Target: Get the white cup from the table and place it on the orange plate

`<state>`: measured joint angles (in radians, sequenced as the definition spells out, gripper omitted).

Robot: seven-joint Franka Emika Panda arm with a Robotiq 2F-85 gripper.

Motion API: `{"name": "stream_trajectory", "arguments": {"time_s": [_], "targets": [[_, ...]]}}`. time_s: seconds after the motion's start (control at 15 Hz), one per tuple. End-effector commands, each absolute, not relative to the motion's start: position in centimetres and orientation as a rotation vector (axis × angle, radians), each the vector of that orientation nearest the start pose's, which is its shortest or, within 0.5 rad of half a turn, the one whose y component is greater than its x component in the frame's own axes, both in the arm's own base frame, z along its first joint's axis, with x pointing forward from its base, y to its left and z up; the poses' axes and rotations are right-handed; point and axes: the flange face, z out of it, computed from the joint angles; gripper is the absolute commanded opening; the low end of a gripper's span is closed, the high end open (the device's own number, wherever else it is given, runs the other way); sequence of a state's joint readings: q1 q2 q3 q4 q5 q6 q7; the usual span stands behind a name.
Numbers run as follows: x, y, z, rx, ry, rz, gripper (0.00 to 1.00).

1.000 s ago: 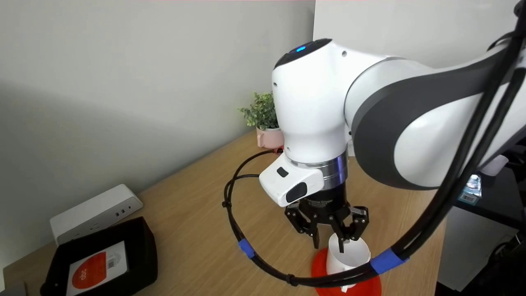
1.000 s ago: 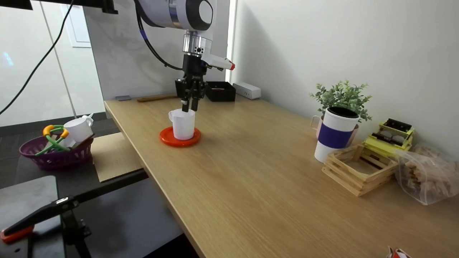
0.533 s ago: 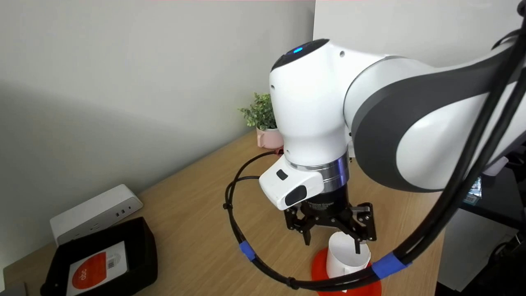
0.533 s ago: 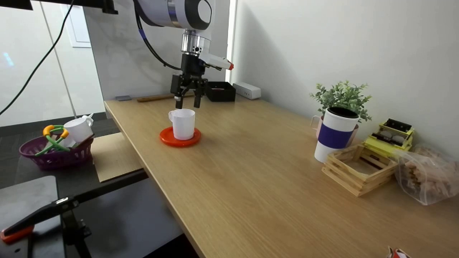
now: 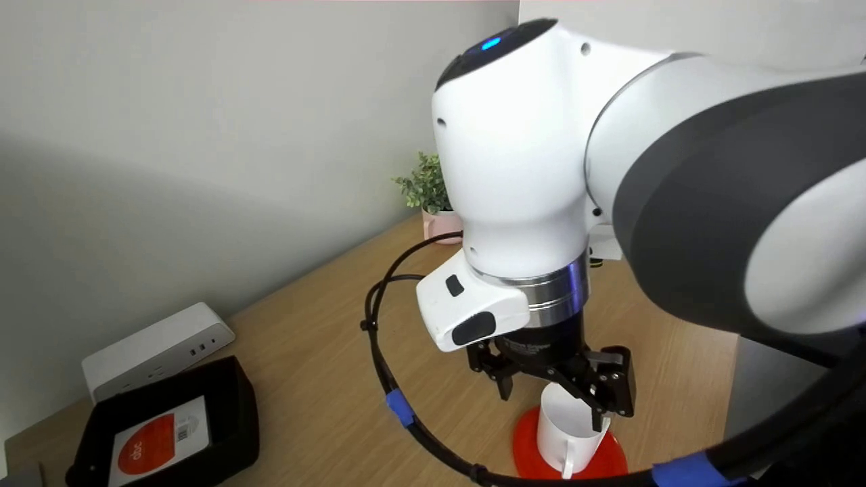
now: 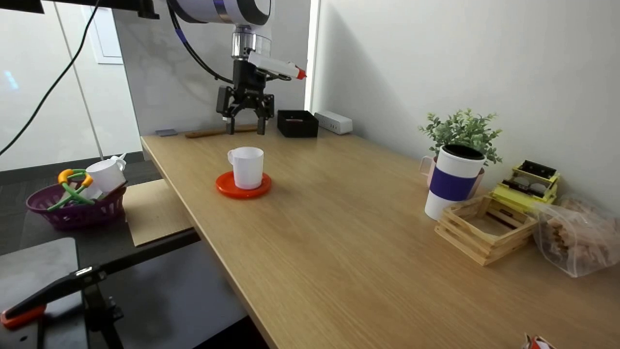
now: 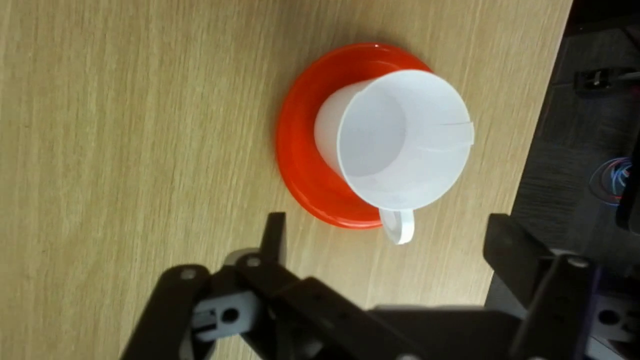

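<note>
In an exterior view, the white cup [image 6: 248,168] is seen standing upright on the orange plate [image 6: 226,187], which is set near the long edge of the wood-grain table [image 6: 348,232]. The gripper [image 6: 246,128] is held higher up, clear of the cup, with its fingers [image 6: 261,126] parted wide. Well apart from these, a tall cup [image 6: 454,182] with a dark blue band is placed in front of a potted plant [image 6: 462,130], just beside a wooden crate [image 6: 466,234].

In an exterior view, part of the white cup's rim is covered by one finger — an overlap along the line of sight. A black tray [image 5: 238,416] with a red-and-white label [image 5: 146,446] is shown just beside a white socket block [image 5: 159,348].

In the wrist view, the white cup is looked into from above; its handle [image 7: 400,227] is turned toward the gripper, and the plate is partly hidden beneath it. A wide gap is shown between the fingers.
</note>
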<state>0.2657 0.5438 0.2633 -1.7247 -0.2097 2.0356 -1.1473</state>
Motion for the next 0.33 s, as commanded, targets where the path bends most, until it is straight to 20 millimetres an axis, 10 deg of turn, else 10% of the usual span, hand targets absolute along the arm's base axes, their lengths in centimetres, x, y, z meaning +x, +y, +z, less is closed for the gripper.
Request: {"name": "stream_trajectory", "arguments": {"time_s": [0.0, 0.27], "targets": [[55.2, 31.0, 29.5, 2.055, 2.328, -0.311, 1.0], [56.3, 31.5, 28.3, 2.035, 2.377, -0.296, 1.0]]}}
